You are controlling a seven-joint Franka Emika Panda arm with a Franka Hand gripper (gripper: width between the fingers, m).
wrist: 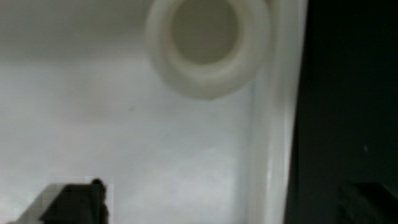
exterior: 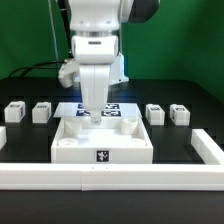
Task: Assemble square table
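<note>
- Slab [exterior: 125,135]: one, centre frame.
- Legs [exterior: 42,111]: four, two left of it, two right.
- Gripper [exterior: 92,117]: one, spread, over the slab's back edge.

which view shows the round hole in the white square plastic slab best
The wrist view: the round raised-rim hole of the white square plastic slab shows large and close. The exterior view shows the whole slab under the open gripper, but its holes look smaller there.

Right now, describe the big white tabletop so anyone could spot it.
Start at the long white rail across the front. Behind its middle sits the large white plastic square slab. It alone is broad and rimmed; its neighbours are small white legs.
</note>
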